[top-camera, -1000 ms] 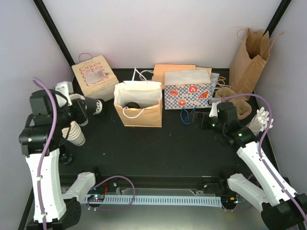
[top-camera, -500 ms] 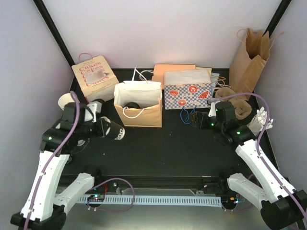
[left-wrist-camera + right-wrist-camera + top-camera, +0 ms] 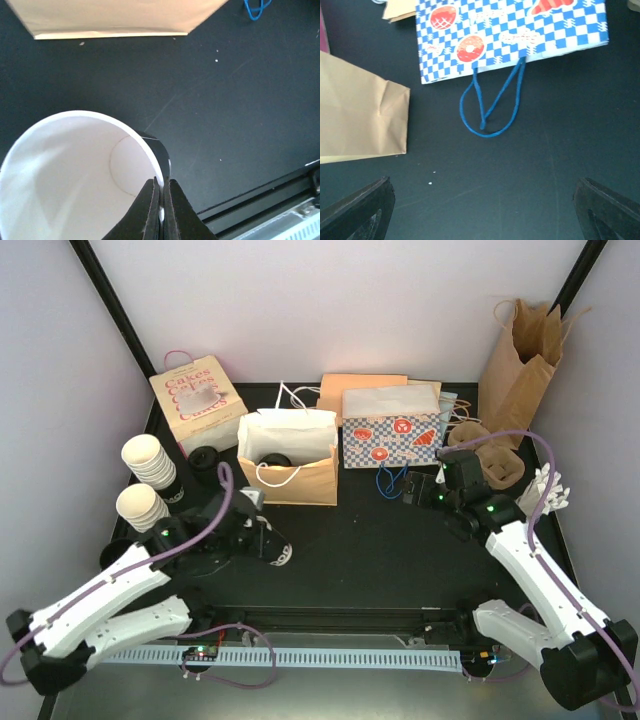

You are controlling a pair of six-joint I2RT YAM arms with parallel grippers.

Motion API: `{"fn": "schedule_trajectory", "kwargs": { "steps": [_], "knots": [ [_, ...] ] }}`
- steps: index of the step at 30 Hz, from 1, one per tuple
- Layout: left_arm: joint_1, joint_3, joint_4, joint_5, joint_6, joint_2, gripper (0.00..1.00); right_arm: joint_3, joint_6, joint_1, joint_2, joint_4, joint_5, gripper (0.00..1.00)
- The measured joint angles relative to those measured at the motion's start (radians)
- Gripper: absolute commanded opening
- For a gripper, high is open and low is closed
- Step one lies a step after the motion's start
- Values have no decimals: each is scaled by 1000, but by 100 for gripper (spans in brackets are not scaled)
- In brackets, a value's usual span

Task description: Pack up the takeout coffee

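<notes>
The takeout coffee [image 3: 275, 458] sits inside an open tan paper bag [image 3: 300, 485] standing at the middle of the black table [image 3: 370, 550]; only its round black lid shows from above, and the cup beneath is hidden. In front of the bag, slightly to the left, the left gripper [image 3: 161, 185] is pinched closed on the rim of a lidless cup [image 3: 75, 175], white inside, low over the table; whether it touches cannot be told. To the bag's right stands a blue-and-white checked bag [image 3: 520, 30] with blue cord handles. The right gripper [image 3: 482, 182] hovers just in front of it, jaws spread wide and holding nothing. Two stacks of cream cups [image 3: 147, 460] stand at the table's left edge.
</notes>
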Motion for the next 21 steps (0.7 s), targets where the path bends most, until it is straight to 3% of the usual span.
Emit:
{"fn": "schedule_trajectory", "kwargs": {
  "steps": [4, 8, 14, 21],
  "knots": [
    [-188, -8, 62, -146, -59, 114, 5, 16, 18, 0, 31, -30, 40, 100],
    [-328, 71, 67, -299, -68, 343, 5, 19, 26, 0, 35, -48, 51, 100],
    [-441, 319, 19, -439, -51, 691, 5, 19, 36, 0, 25, -63, 68, 100],
    [-491, 373, 8, -474, -24, 805, 9, 19, 48, 0, 16, -85, 86, 100]
  ]
}}
